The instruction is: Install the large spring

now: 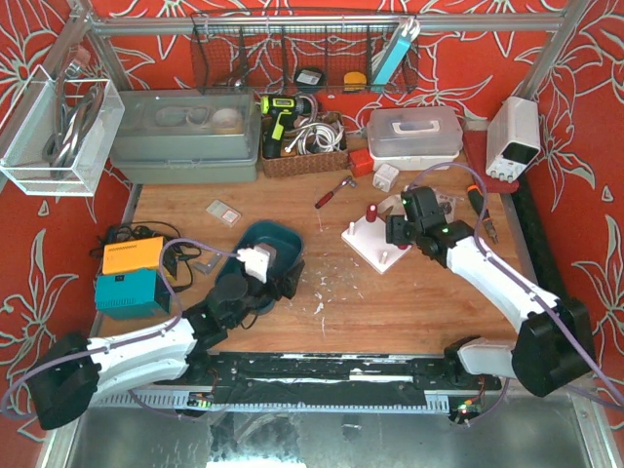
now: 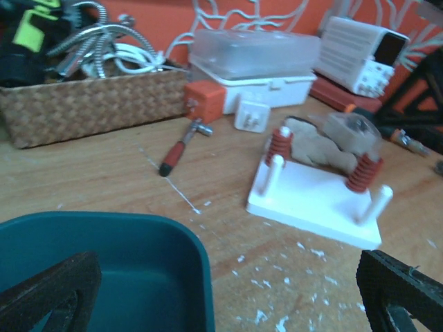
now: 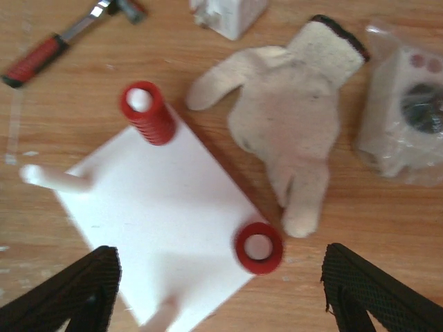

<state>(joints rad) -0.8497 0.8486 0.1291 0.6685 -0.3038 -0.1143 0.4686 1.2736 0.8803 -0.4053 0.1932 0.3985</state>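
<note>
Above white peg board, right end effector open, empty; red coil spring on peg; left end effector wide open, empty.

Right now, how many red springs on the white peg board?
2. One red spring stands nearest the hammer, the other beside the glove. The remaining two pegs are bare.
</note>
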